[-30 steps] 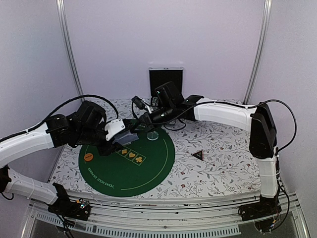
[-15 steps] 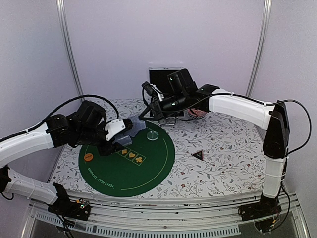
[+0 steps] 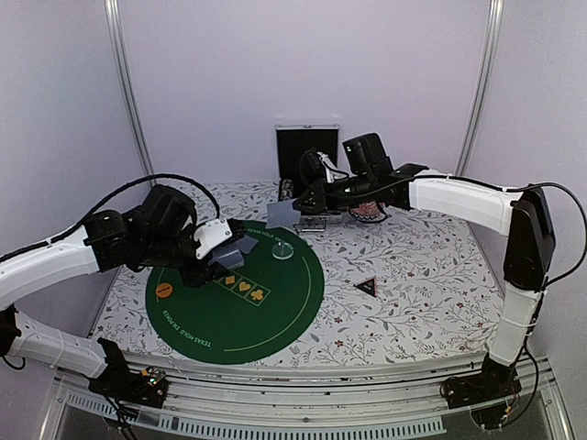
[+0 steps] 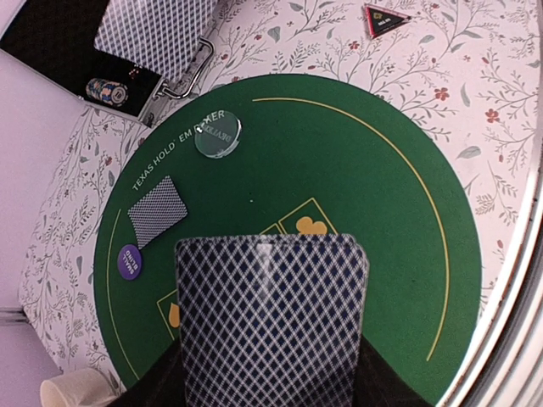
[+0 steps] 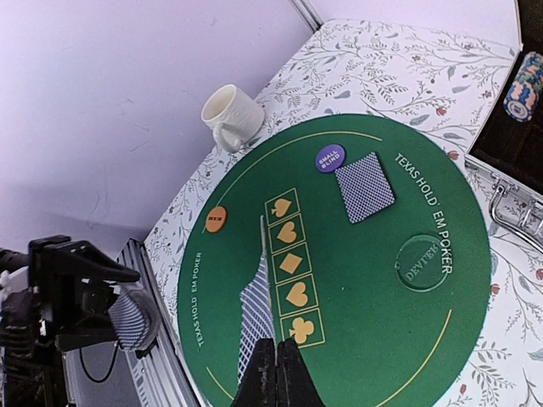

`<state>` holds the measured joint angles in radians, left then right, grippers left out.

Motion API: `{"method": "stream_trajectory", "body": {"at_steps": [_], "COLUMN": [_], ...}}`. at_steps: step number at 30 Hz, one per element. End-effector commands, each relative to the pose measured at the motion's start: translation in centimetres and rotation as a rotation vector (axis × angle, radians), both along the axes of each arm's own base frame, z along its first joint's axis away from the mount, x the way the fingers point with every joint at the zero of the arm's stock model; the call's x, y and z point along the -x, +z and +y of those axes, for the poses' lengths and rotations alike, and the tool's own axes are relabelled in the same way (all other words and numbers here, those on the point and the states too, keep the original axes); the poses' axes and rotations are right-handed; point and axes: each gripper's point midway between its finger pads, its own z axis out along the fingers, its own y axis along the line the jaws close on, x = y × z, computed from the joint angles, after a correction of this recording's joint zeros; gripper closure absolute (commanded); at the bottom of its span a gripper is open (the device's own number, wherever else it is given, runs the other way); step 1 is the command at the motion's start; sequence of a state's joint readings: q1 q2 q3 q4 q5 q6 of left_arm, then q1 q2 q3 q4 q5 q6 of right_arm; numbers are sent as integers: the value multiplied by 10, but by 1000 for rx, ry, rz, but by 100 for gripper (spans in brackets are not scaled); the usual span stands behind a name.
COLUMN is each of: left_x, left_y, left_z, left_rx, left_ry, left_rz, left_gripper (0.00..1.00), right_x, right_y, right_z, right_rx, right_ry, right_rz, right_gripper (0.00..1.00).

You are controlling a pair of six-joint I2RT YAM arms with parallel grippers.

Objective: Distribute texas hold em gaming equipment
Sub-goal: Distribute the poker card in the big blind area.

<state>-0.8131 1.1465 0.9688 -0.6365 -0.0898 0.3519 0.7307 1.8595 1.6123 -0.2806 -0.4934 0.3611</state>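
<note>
pinching card (image 5: 253,322) edge, well above mat (image 5: 382,339)

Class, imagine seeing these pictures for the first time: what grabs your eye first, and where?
The round green felt mat dominates the floral table. Above its far edge the right gripper pinches a single card; the left gripper holds the deck over its left side.

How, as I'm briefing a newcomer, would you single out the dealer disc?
Find the round green mat. At its far edge, by the white lettering, lies the dealer disc. It alone is clear; the orange disc and purple disc are solid-coloured.
</note>
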Motion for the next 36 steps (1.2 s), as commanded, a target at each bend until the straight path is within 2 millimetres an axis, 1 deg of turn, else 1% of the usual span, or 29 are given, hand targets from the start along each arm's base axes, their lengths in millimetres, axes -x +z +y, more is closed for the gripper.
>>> {"method": "stream_trajectory", "body": {"at_steps": [1,4,5,8,9,10,13,16,20,25,27,29,30,33,34,36], "left_x": [-5,-6,-7,-6,-6,-6,-5,-4,-3,-2,0,1,1,3,3,4], "left_y": [27,33,34,39,41,42,43,43,42,41,41,43,43,45,46,46], "left_z": [-5,-5,-4,-5,-5,-5,-5,-5,-5,-6,-7,-7,-7,-6,-6,-5], "left_rx": [56,65,68,83,88,93,97,101,106,108,114,118,118,126,129,131], "left_ry": [2,12,15,17,17,17,19,17,12,3,-2,-6,-8,-11,-13,-13], "left_rz": [-34,-43,-47,-52,-52,-53,-53,-50,-46,-44,-42,-44,-45,-49,-51,-52], "left_gripper": [47,47,47,47,47,46,47,47,47,47,47,47,47,47,47,47], "right_x": [2,28,37,57,65,73,96,117,135,138,143,150,153,156,157,161], "right_y": [-48,-75,-79,-105,-121,-135,-161,-185,-205,-220,-224,-223,-223,-215,-211,-199], "right_z": [41,86,103,136,146,154,173,186,194,192,190,188,185,173,169,160], "right_rx": [-50,-67,-77,-81,-76,-71,-59,-31,4,57,68,76,81,100,103,102], "right_ry": [59,221,266,336,361,380,446,481,487,452,453,470,475,460,460,470], "right_rz": [99,140,147,197,227,262,325,370,430,454,471,484,486,469,455,439], "right_gripper": [98,98,98,98,98,98,98,98,98,98,95,86,80,66,62,58]}}
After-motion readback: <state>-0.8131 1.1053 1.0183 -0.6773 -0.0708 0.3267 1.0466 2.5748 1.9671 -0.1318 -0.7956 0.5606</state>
